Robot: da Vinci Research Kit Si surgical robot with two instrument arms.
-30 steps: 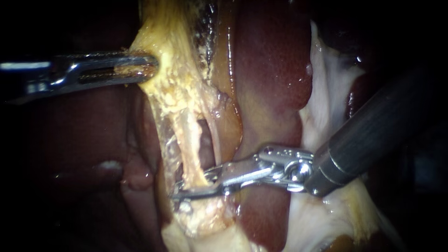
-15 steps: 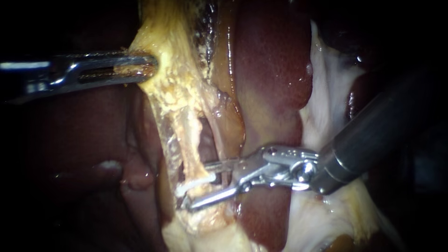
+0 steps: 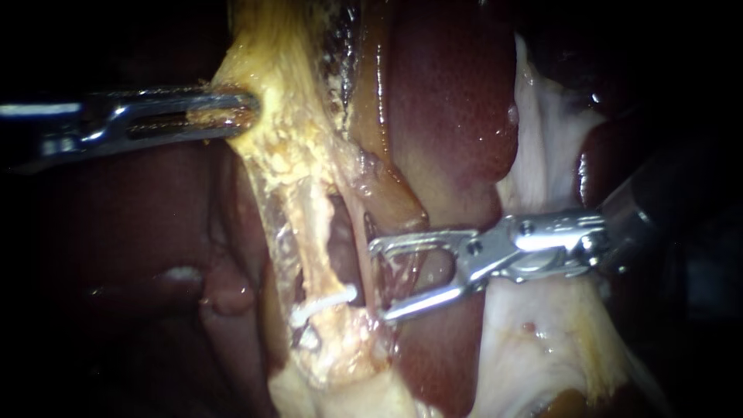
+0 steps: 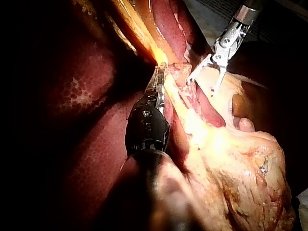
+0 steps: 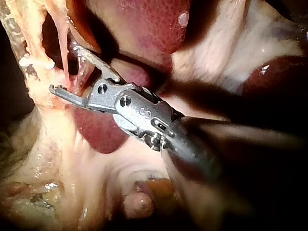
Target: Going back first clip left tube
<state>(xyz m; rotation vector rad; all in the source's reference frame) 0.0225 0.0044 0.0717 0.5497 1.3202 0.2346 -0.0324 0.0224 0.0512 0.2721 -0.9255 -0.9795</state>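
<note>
the white clip [image 3: 325,303] sits across the lower part of the left tube [image 3: 313,232], where your right instrument [image 3: 379,281] was closed around it one second ago. now its jaws stand apart and empty, pulled back just beside the tube, so the clip looks released and holding alone. your left instrument [image 3: 232,112] stays clamped on the yellow tissue [image 3: 286,139] above.

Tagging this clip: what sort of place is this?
Probably a surgical field seen close by endoscope: glistening liver, left instrument gripping yellowish tissue, right instrument with open jaws near a white clip on a tube.
</note>
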